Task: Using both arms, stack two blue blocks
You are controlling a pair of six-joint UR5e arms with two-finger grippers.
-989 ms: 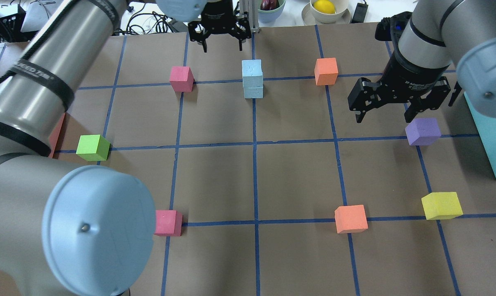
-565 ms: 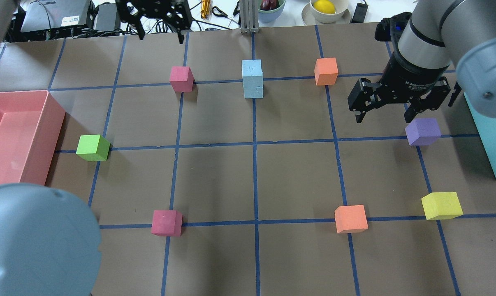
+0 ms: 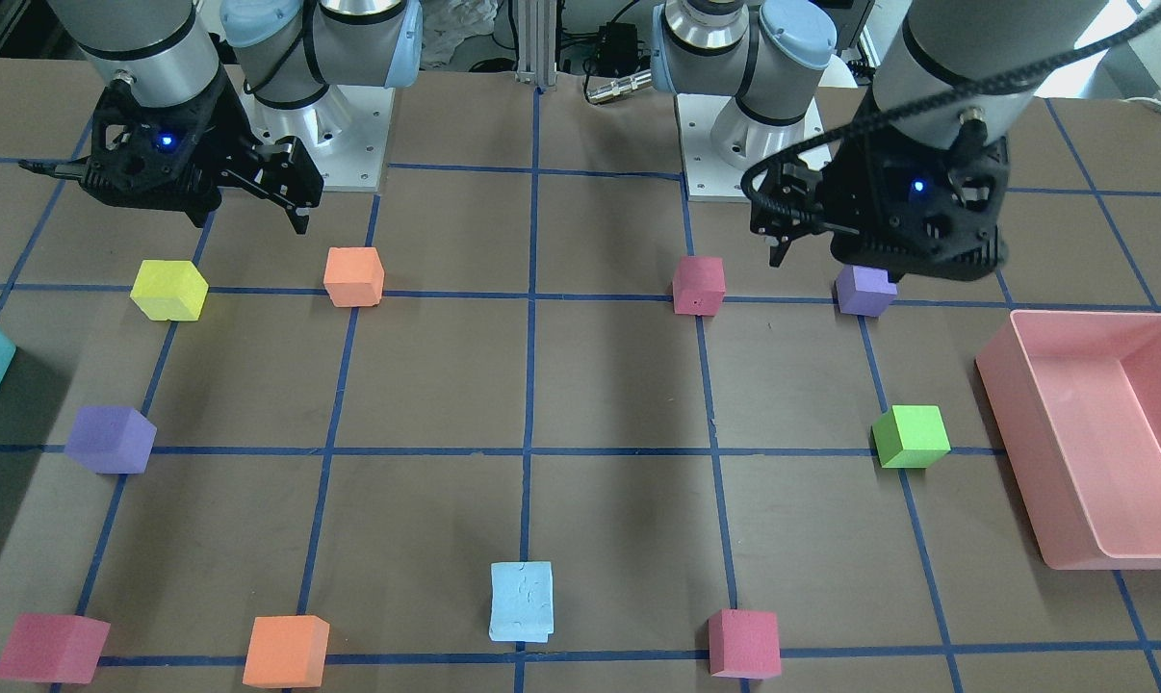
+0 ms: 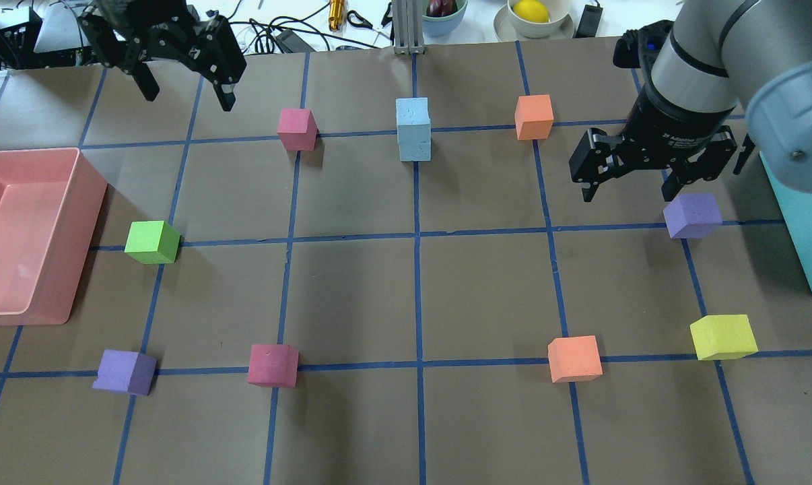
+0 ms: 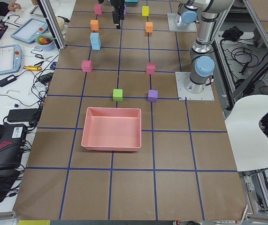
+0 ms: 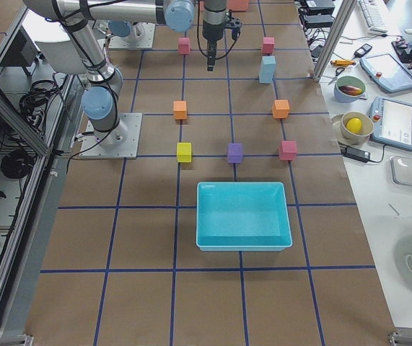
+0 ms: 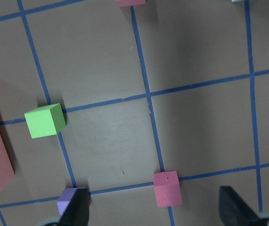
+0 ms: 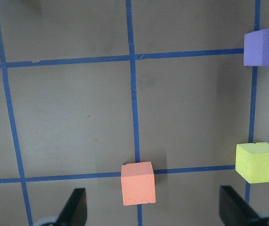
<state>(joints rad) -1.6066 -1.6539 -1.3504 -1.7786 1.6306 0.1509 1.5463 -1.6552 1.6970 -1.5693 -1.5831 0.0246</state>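
The two pale blue blocks stand stacked, one (image 4: 413, 113) on the other (image 4: 415, 149), at the far middle of the table. The stack also shows in the front-facing view (image 3: 521, 602). My left gripper (image 4: 187, 94) hangs open and empty above the near left of the table, well left of the stack. My right gripper (image 4: 628, 195) is open and empty at the right, above the table beside a purple cube (image 4: 693, 215). Neither gripper touches the stack.
Pink cubes (image 4: 297, 128) (image 4: 273, 364), orange cubes (image 4: 534, 116) (image 4: 574, 358), a green cube (image 4: 151, 241), a yellow cube (image 4: 722, 336) and a second purple cube (image 4: 124, 371) lie around. A pink tray (image 4: 86, 202) stands at the left edge, a teal bin (image 4: 810, 229) at the right.
My left gripper has pulled away from above the stack and moved up, left and back toward the near side. The left arm's links have swung out of view. The right arm has not moved.
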